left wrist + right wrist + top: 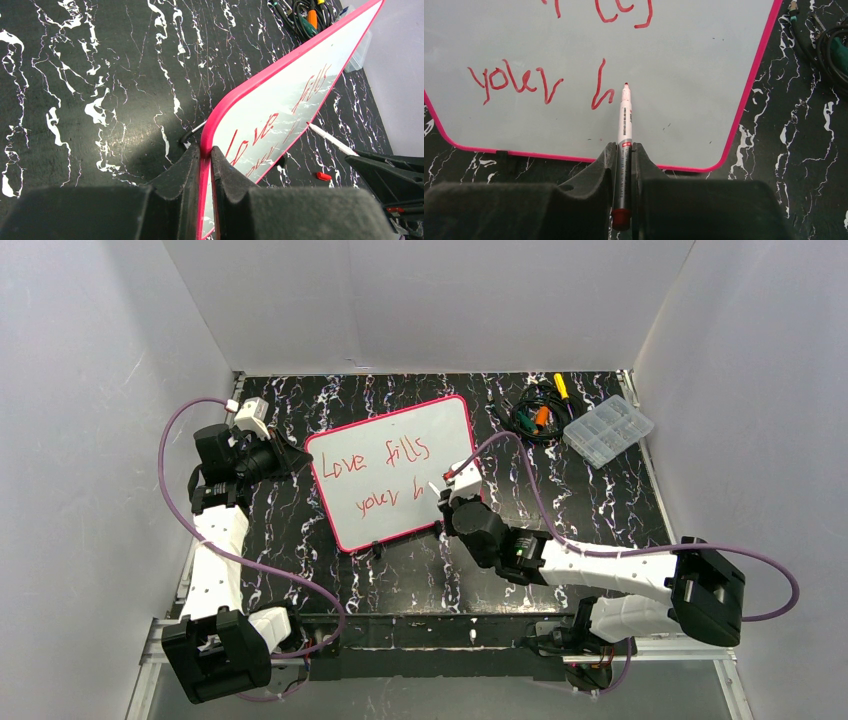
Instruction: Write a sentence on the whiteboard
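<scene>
My left gripper (205,150) is clamped on the pink rim of the whiteboard (440,435), at its left edge near the upper corner, one finger on each face. The whiteboard sits in the middle of the black marbled table (300,580), its writing face turned toward my right arm. My right gripper (624,146) is closed on a red marker (624,120), which points straight out between the fingers at the board. The marker's tip sits just right of the last stroke; I cannot tell whether it touches the surface. The sentence (385,455) reads "Love fills" on the upper line and "your h" on the lower, in thin red strokes. A small red cap (323,176) lies on the table beside the board's lower edge. Well apart, at the far right corner, rest a clear plastic compartment box (608,430) and a tangle of cables (530,415).
</scene>
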